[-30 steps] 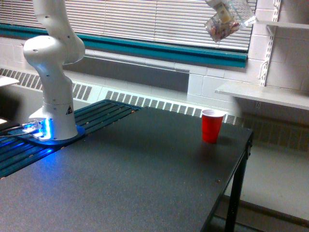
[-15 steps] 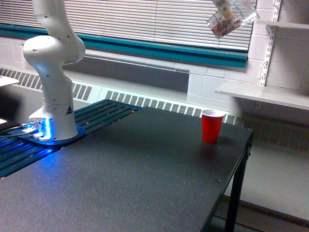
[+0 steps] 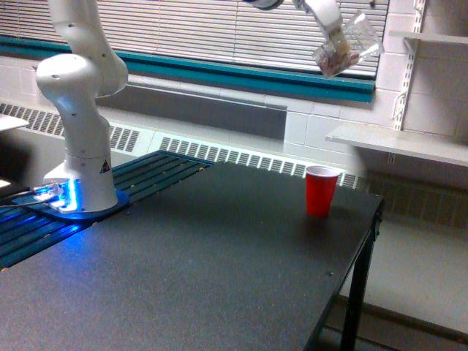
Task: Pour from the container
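The container (image 3: 345, 48), a small clear plastic cup with brownish-pink bits inside, hangs tilted near the top of the exterior view, mouth pointing up and to the view's right. My gripper (image 3: 330, 28) is shut on the container, with a white finger running down its left side. Far below, a red plastic cup (image 3: 321, 190) stands upright on the dark table (image 3: 197, 263), close to the table's far right corner. The container is high above the red cup and slightly to its right.
The arm's white base (image 3: 77, 110) stands at the exterior view's left on a blue-lit mount. A window with blinds and a radiator run along the back wall. White shelves (image 3: 402, 142) are fixed on the right wall. The table's right edge drops off just past the red cup.
The container has come down a little and shifted slightly; more of the gripper and arm now show at the top edge. The red cup has not moved.
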Motion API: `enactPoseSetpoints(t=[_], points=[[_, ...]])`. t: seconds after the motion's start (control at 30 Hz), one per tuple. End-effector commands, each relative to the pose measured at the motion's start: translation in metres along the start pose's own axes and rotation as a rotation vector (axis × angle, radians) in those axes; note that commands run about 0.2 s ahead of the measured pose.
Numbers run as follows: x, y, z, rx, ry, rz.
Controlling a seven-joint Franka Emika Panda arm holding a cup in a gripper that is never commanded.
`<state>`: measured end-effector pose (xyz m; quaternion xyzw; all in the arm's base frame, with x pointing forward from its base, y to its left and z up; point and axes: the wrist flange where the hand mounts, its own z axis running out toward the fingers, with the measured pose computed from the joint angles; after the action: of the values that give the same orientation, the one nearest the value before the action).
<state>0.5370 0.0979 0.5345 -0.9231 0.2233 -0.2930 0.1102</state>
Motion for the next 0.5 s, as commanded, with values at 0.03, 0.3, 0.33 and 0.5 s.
enactPoseSetpoints(t=[0.03, 0.3, 0.33, 0.5], points=[[-0.033, -0.019, 0.015, 0.028, -0.045, -0.109], [-0.07, -0.029, 0.034, 0.072, -0.119, -0.164], [-0.075, -0.029, 0.037, 0.07, -0.129, -0.174], [-0.098, -0.027, 0.051, 0.062, -0.173, -0.2]])
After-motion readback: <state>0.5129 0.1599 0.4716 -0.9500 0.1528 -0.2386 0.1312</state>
